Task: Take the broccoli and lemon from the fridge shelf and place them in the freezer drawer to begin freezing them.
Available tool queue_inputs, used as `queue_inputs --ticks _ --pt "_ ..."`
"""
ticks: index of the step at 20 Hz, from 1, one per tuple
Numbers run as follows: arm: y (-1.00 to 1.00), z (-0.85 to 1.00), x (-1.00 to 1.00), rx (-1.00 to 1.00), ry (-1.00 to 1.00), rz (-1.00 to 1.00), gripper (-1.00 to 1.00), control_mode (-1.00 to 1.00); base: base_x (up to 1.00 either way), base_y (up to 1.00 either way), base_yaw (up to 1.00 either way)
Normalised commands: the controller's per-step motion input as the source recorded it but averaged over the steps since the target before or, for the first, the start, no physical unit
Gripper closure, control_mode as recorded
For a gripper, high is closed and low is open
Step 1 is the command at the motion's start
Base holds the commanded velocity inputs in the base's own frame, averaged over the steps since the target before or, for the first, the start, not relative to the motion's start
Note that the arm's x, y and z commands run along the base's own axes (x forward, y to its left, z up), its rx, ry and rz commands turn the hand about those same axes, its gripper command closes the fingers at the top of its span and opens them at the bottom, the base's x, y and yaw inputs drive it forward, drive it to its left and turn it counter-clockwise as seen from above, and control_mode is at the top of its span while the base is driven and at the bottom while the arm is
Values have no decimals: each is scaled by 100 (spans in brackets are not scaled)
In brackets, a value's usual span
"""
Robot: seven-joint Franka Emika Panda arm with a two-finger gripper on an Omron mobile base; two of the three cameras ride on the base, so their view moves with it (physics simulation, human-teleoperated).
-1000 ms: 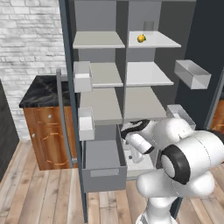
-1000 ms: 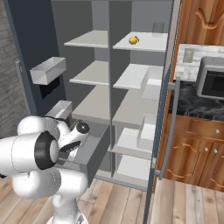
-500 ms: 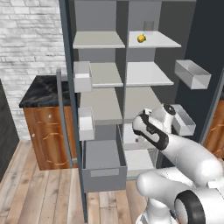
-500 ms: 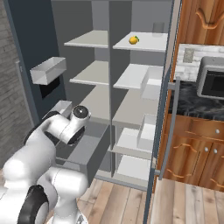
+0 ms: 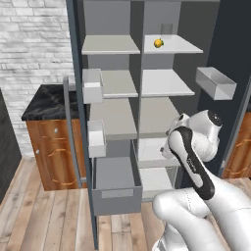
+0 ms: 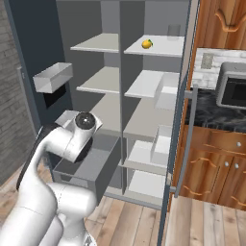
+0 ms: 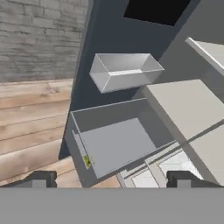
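Gripper (image 7: pixel 112 179) fingers spread wide apart, holding nothing, hanging over the freezer drawer (image 5: pixel 115 185), which stands pulled out. Broccoli (image 7: pixel 87 161) lies inside the drawer against its front wall (small green speck, barely made out). Lemon (image 5: pixel 158 43) sits on the top right fridge shelf (image 5: pixel 174 46), well above the drawer.
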Motion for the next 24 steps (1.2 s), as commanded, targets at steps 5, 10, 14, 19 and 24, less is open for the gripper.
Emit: queue_inputs --ticks 5,10,14,19,24 --pt "0 68 -36 5 0 -40 -100 -100 0 0 0" --pt "-9 58 -51 1 1 -37 -100 -100 0 0 0" --pt "-34 51 -72 4 2 -28 -100 -100 0 0 0" --pt "-6 26 -82 9 9 -22 -100 -100 0 0 0" --pt "0 -2 -89 7 8 -10 -100 -100 0 0 0"
